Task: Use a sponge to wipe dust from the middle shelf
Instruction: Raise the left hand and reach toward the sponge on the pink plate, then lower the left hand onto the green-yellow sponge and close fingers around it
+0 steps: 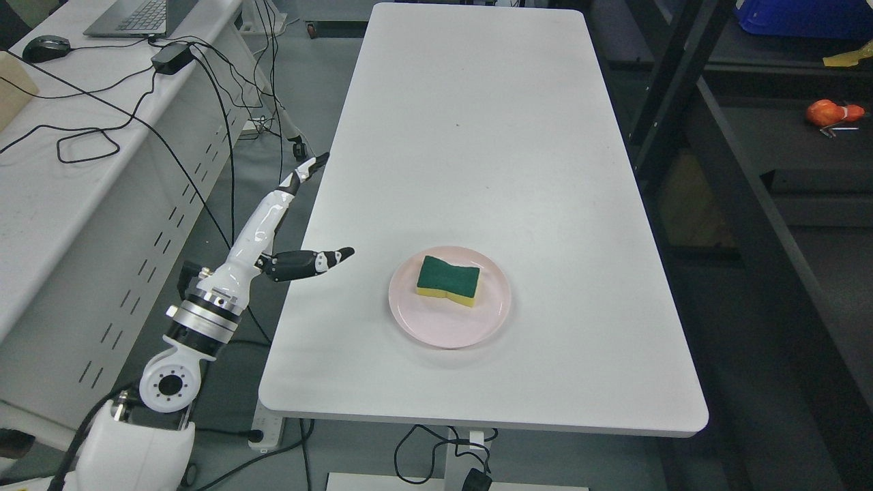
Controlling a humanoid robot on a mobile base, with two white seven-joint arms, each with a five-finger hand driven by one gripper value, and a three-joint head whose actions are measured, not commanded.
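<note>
On the near half of the white desk (pixel 477 136) sits a pink plate (pixel 436 327), and the sponge (pixel 449 279) I need lies on it, green scouring side up over a yellow base. Nothing touches it.

My left hand (pixel 279 232) hangs off the desk's left edge, well apart from the plate. Its fingers (pixel 303 170) are stretched out straight and point away toward the far side, while the thumb (pixel 320 260) sticks out to the right over the desk's edge. The hand is spread and holds nothing. My right arm does not show at all.

The dark shelf unit (pixel 757 184) stands to the right of the desk, with a small orange object (pixel 832 112) resting on one of its boards. Which board counts as the middle one I cannot tell from here.

As I judge it, the job is at its very start: the sponge is not yet picked up and no wiping is done. What remains is to reach right to the plate, grasp the sponge, carry it across to the shelf and rub the board clean.
</note>
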